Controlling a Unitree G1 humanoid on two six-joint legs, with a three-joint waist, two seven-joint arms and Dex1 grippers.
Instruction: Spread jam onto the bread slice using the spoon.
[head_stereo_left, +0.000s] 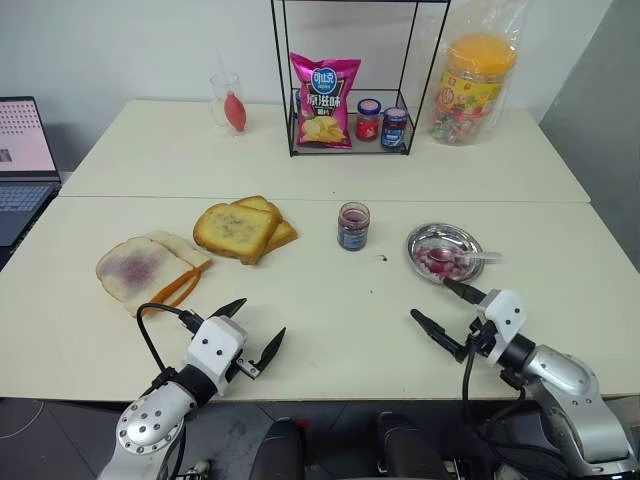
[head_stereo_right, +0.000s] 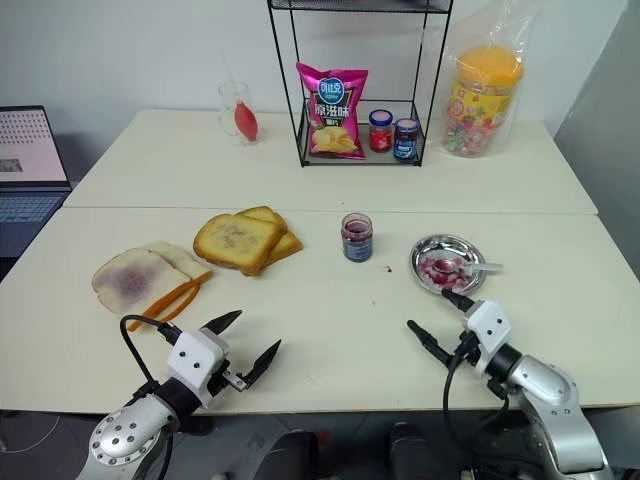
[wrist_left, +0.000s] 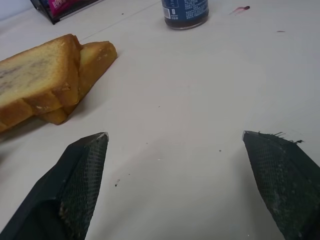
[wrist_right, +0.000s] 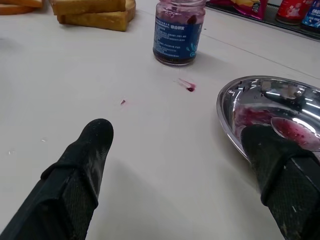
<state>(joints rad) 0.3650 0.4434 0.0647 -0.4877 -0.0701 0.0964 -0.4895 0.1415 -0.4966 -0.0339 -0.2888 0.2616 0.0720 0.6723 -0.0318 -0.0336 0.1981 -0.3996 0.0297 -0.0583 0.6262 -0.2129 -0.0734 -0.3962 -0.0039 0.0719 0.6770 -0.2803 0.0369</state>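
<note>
White table (head_stereo_left: 330, 330): spoon (head_stereo_left: 462, 255) lies in the dish (head_stereo_left: 445, 252), handle pointing right, just beyond the wide-open, empty right gripper (head_stereo_left: 440, 307)

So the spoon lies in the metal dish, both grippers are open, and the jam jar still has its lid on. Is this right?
Not quite: the jam jar has no lid, as the left eye view shows its open mouth. The rest holds: the spoon lies in the metal dish, and the left gripper and right gripper are both open.
</note>
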